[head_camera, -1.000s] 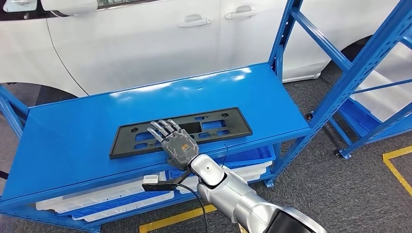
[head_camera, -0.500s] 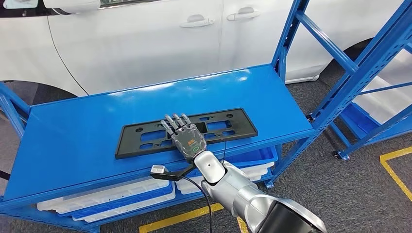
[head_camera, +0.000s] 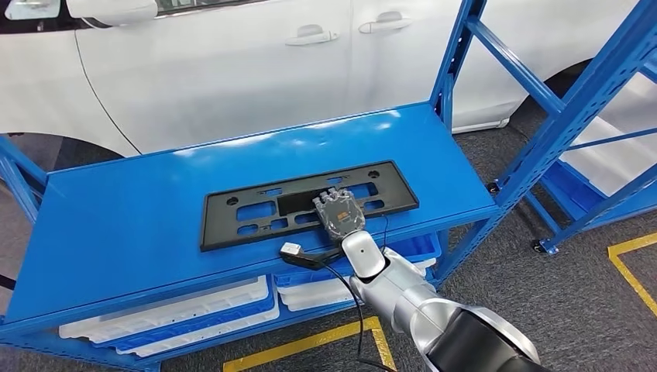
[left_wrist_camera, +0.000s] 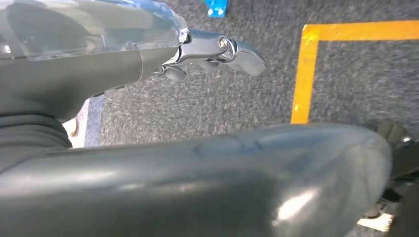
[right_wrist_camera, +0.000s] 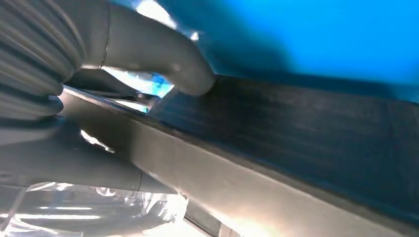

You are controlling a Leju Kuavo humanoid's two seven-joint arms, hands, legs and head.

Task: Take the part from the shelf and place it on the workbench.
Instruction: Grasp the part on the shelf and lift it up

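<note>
Blue shelf (head_camera: pixel 116 225) is carrying flat rigid-looking plate frame (head_camera: pixel 256 209); right hand (head_camera: pixel 338 213) is gripping its near edge, likely light, slick plastic.

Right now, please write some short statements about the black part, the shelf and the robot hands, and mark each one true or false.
1. The black part lies flat on the blue shelf. True.
2. The right hand rests on the part. True.
3. The part stands upright against the white car. False: it lies flat on the shelf, apart from the car.
4. The left hand holds the part. False: it hangs empty above the floor.
</note>
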